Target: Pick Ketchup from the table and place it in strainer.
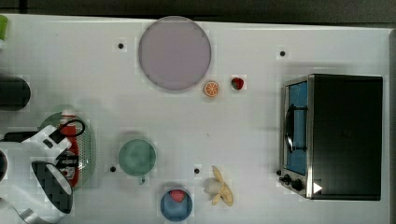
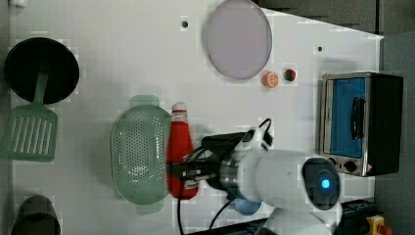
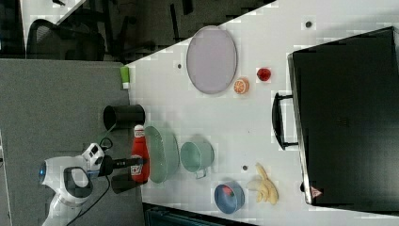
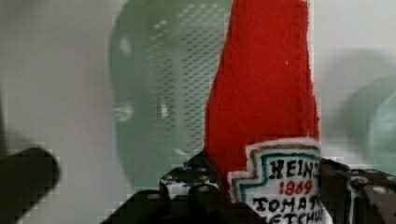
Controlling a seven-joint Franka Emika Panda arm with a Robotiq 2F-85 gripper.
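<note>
White glossy arm point(image 2: 288, 176), rounded shells, black joint band near the wrist in the top view. Round dark cap on one link with a glowing blue light point(image 2: 324, 184). Silver metal ring behind a black hand. Black fingers point(image 4: 196, 191) with small screw heads showing in the wrist view. Thin black cables point(image 2: 264, 125) loop off the wrist; another hangs below the hand.

In the hand: one ketchup bottle point(image 2: 179, 147). On the desk: one strainer point(image 2: 139, 152), one lilac plate point(image 1: 174, 52), one green cup point(image 1: 137, 157), one blue dish point(image 1: 176, 205), one orange slice point(image 1: 211, 88), one strawberry point(image 1: 237, 83), one banana point(image 1: 218, 186), one toaster oven point(image 1: 334, 136), one spatula point(image 2: 30, 127).
</note>
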